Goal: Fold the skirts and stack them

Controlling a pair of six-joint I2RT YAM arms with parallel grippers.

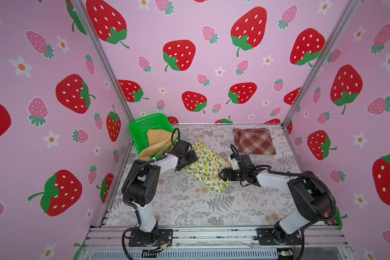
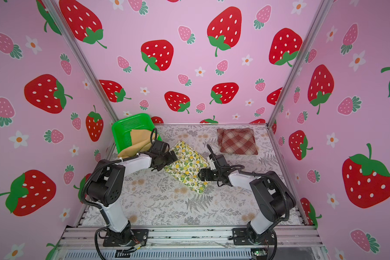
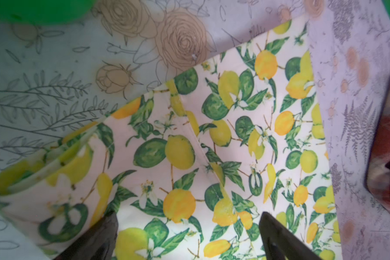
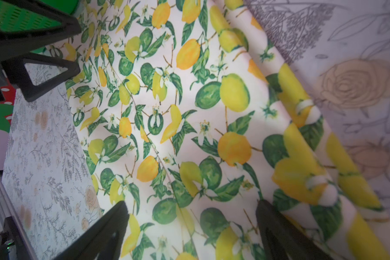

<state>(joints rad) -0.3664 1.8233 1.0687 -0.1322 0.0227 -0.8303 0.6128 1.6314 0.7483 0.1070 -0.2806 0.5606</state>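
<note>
Cream lemon skirt (image 1: 206, 167) between both grippers (image 1: 190, 157) (image 1: 221, 174)

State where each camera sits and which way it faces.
Top views: high in front, looking down and back over the table; left claw and right claw show.
Left wrist: behind the left claw, facing down at the lemon skirt; its fingertips show.
Right wrist: behind the right claw, facing the same skirt; its fingertips show.
Shared: the lemon skirt.
</note>
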